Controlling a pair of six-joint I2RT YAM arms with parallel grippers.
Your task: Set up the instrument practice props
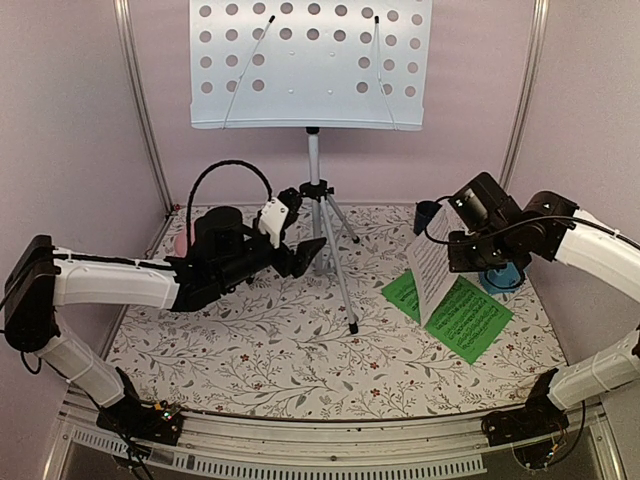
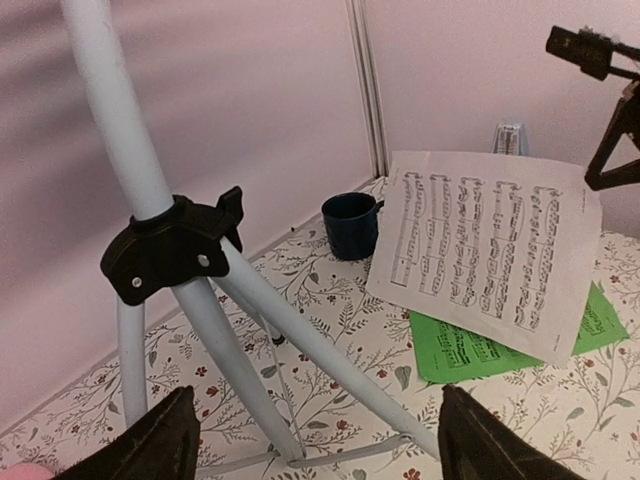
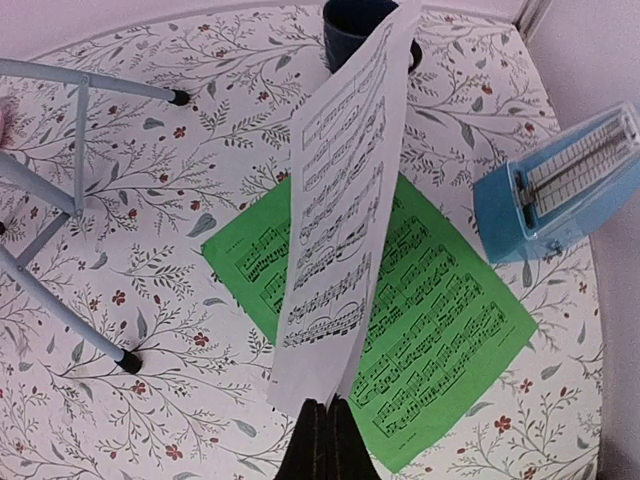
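Note:
The pale perforated music stand (image 1: 310,62) stands at the back on its silver tripod (image 1: 322,215). My left gripper (image 1: 303,256) is open just left of the tripod; in the left wrist view (image 2: 315,452) the tripod legs (image 2: 250,330) lie between the wide-apart jaws. My right gripper (image 1: 463,262) is shut on the edge of a white sheet-music page (image 1: 432,275) and holds it upright off the table; the right wrist view shows the gripper (image 3: 330,440) and the page (image 3: 340,210). A green sheet-music page (image 3: 400,310) lies flat beneath. The blue pyramid metronome (image 3: 560,190) stands to its right.
A dark blue mug (image 1: 427,214) stands at the back right, behind the white page. A pink plate (image 1: 180,242) is mostly hidden behind my left arm. Pink walls with metal rails close the left, back and right sides. A floral cloth (image 1: 270,350) covers the table.

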